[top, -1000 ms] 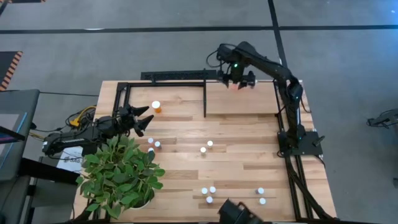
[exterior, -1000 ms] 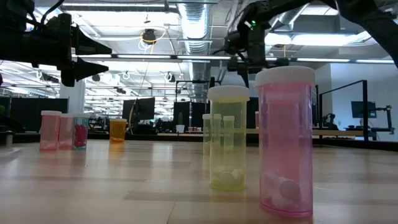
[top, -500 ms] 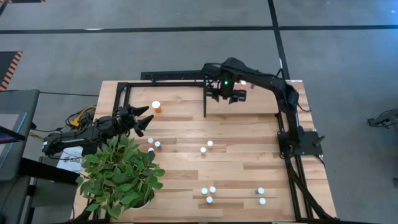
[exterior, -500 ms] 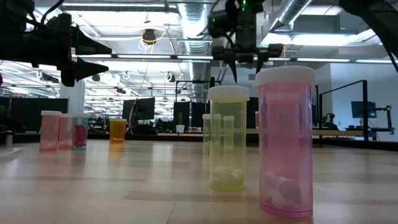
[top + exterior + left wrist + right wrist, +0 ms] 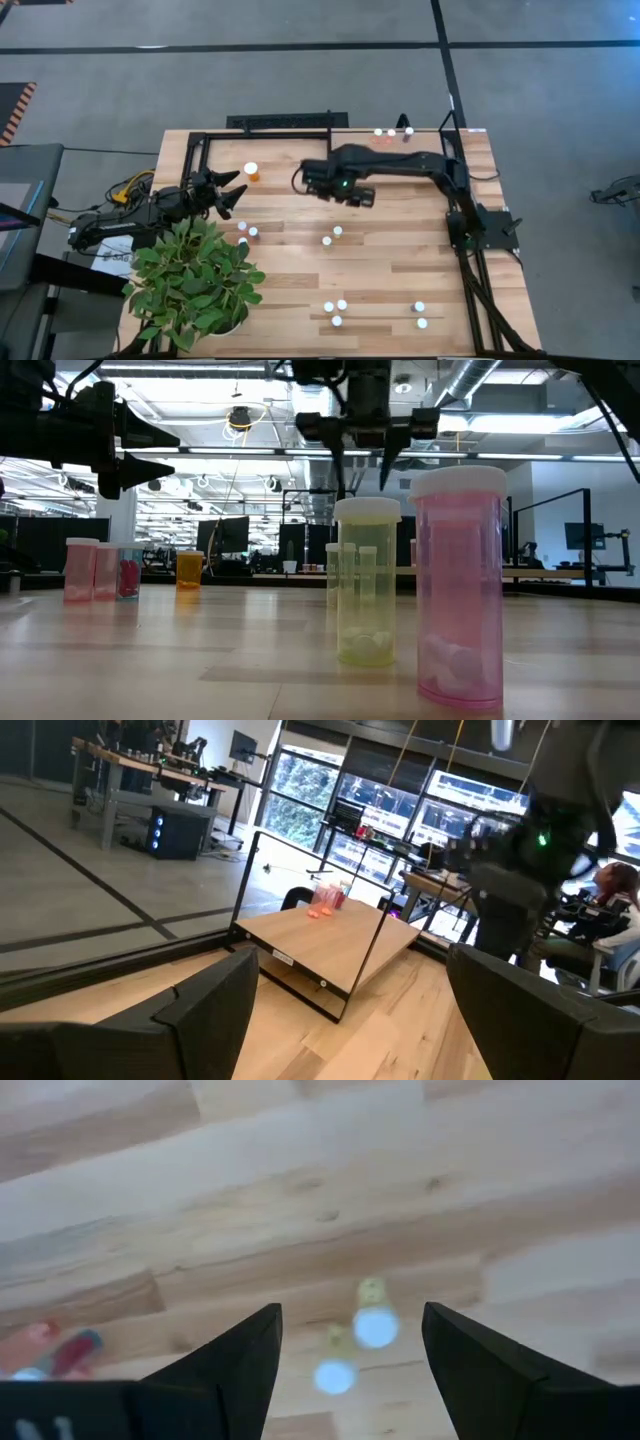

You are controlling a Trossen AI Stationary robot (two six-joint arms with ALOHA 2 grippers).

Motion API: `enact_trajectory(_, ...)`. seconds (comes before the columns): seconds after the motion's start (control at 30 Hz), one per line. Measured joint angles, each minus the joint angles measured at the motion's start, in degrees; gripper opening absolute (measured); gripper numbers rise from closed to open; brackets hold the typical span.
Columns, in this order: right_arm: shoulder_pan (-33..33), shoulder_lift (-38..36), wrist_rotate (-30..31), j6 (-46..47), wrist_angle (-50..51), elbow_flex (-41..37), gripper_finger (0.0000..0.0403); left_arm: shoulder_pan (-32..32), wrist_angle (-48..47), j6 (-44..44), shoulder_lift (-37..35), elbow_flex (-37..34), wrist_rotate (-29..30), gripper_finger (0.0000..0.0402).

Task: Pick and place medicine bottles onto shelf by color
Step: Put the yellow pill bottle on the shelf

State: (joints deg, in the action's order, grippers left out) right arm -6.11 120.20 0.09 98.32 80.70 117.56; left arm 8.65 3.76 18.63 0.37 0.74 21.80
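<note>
My right gripper [image 5: 338, 192] hangs open over the middle of the table, fingers pointing down, with nothing between them. Far below it, two green white-capped vials [image 5: 375, 1324] stand on the planks [image 5: 331, 236]. Two pink vials [image 5: 391, 133] and a bluish-purple one stand on the shelf [image 5: 400, 165] by its far edge. The larger orange bottle [image 5: 251, 172] stands inside the black frame at the far left. My left gripper [image 5: 238, 190] waits open and level at the table's left side. More vials stand near the front edge [image 5: 336, 310].
A potted plant [image 5: 195, 280] fills the near left corner. Black frame bars [image 5: 330, 160] stand up beside the shelf. Three vials [image 5: 248, 230] stand by the plant, two more [image 5: 420, 314] at the near right. In the low view a green vial [image 5: 367, 580] and a pink vial [image 5: 458, 585] stand close.
My right gripper has swung from above the shelf's far edge toward the table's left and near edge, out over the middle planks, rolling about its downward axis. Its fingers stay open. The pink vials remain standing on the shelf.
</note>
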Motion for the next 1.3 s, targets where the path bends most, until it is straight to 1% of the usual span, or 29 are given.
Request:
enact_trajectory(0.17,2.47,3.35,-1.89,4.91,-0.92,0.16,0.0265,0.02,-0.01,0.0,0.01,-0.01,-0.02,0.0312)
enact_trajectory(0.37,3.5,3.71,-3.08,5.36,-1.74,-0.59,0.0265,0.01,0.0,0.0,0.01,0.01,-0.02,0.0312)
enact_trajectory(0.5,4.19,3.9,-2.95,5.98,0.22,-1.95,0.0265,0.02,-0.01,0.0,0.01,-0.01,-0.02,0.0312)
enact_trajectory(0.67,4.82,3.87,-3.38,6.27,-4.14,-5.67,0.0265,0.02,-0.01,0.0,0.01,0.01,-0.02,0.0312)
enact_trajectory(0.97,4.92,3.82,-4.79,6.22,-9.22,-10.03,0.0265,0.0,0.01,0.0,0.01,0.01,-0.02,0.0312)
enact_trajectory(1.2,4.92,3.82,-5.07,6.27,-10.54,-11.86,0.0265,0.02,0.01,0.0,0.01,-0.01,-0.02,0.0312)
enact_trajectory(1.3,4.95,3.8,-6.5,6.27,-12.27,-13.59,0.0265,0.01,0.0,0.0,0.0,-0.01,-0.02,0.0312)
